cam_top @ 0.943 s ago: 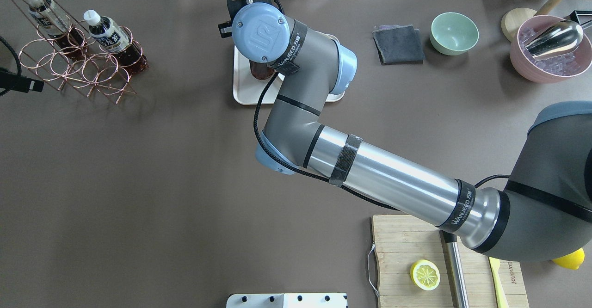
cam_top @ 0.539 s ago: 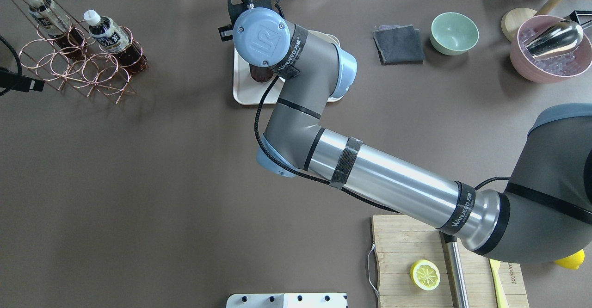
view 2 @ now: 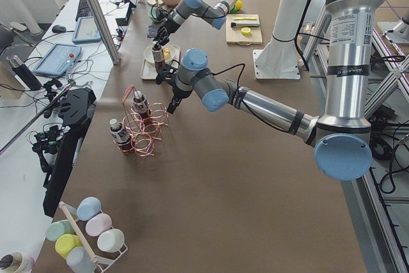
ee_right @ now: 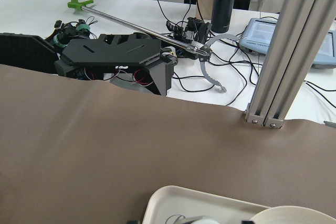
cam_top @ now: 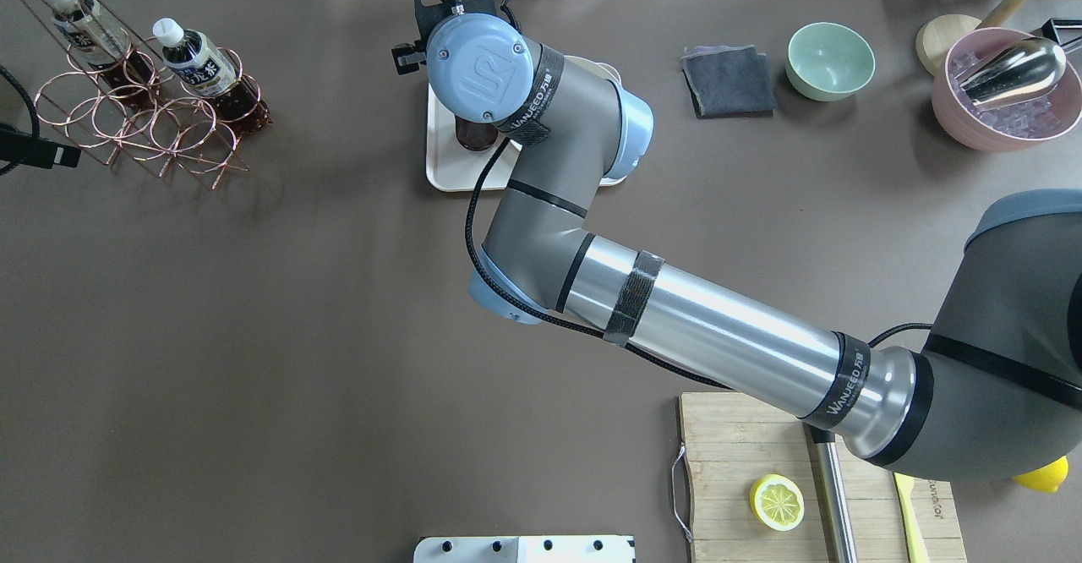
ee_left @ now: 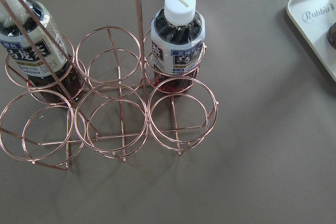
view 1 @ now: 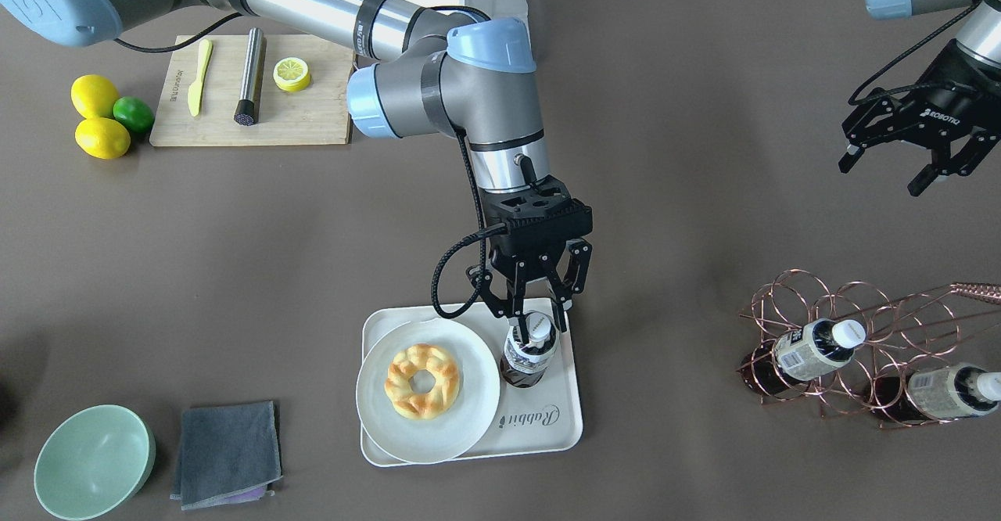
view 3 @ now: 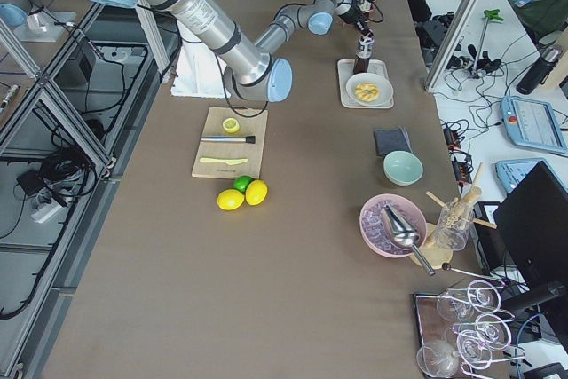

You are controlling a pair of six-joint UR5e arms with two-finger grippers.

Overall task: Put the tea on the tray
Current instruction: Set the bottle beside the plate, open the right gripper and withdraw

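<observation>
The tea bottle (view 1: 529, 353) stands upright on the cream "Rabbit" tray (view 1: 547, 427), beside the round plate. My right gripper (view 1: 536, 317) hangs tilted over the bottle, open, with its fingers on either side of the white cap. In the overhead view only the bottle's dark base (cam_top: 476, 133) shows under the wrist, on the tray (cam_top: 444, 170). My left gripper (view 1: 884, 177) is open and empty, well off to the side above the table near the copper rack. Its wrist view shows the tray corner (ee_left: 315, 30).
A white plate (view 1: 469, 415) with a ring pastry (view 1: 422, 380) fills the tray's other half. A copper wire rack (view 1: 844, 310) holds two similar bottles (view 1: 813, 349) (view 1: 938, 392). A green bowl (view 1: 94, 462), grey cloth (view 1: 227, 454) and cutting board (view 1: 313, 118) lie farther off.
My right gripper's jaws have spread apart and let go of the bottle, and the wrist has drawn slightly away. The bottle stays on the tray. The left arm has not moved.
</observation>
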